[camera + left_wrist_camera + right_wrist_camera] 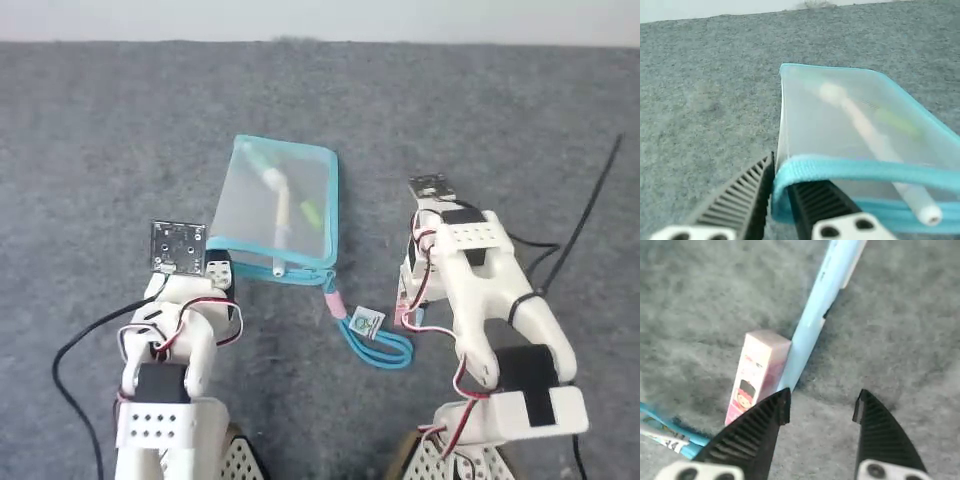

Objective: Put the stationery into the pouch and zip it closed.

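On the grey carpet [110, 130], the translucent teal-edged zip pouch [295, 195] lies with its open rim pinched by the left gripper [781, 175]. The right gripper [822, 402] sits part open by the pale blue plastic pen [817, 310] – best centred on the barrel, clear of the pink boxed eraser [757, 375] just beside it

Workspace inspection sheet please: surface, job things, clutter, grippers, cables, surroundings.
Surface: grey mat.
Job's things: pouch has its mouth end held up off the mat, its mouth looks open, with a white pen and a green item inside; its strap trails on the mat; blue pen and eraser lie side by side outside.
Clutter: nothing seen.
Grippers: left gripper shut on the pouch's rim; right gripper part open by the blue pen and eraser.
Cables: black cables beside both arms.
Surroundings: pale wall behind.
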Controlling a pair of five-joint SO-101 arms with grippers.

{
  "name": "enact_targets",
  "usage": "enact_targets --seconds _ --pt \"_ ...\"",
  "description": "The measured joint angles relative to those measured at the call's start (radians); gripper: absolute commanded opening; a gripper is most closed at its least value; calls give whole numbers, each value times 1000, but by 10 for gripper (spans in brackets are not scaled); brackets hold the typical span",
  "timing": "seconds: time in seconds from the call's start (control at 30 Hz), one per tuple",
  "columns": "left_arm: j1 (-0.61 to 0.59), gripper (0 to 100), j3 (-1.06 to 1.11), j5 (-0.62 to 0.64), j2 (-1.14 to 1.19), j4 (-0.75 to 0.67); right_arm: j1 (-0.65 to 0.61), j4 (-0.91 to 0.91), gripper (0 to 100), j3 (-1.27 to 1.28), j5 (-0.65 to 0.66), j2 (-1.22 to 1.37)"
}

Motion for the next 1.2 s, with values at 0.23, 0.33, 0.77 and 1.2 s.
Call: enact_targets --seconds 0.23,0.33,0.77,1.2 --pt "0 12 0 0 0 0 -34 -51 224 -5 0 31" --pt "0 12 0 0 0 0 -69 -60 224 -20 -2 55" --pt "0 12 0 0 0 0 -61 -81 13 -18 2 84" --pt "91 12 52 0 0 -63 -6 80 8 -80 86 60"
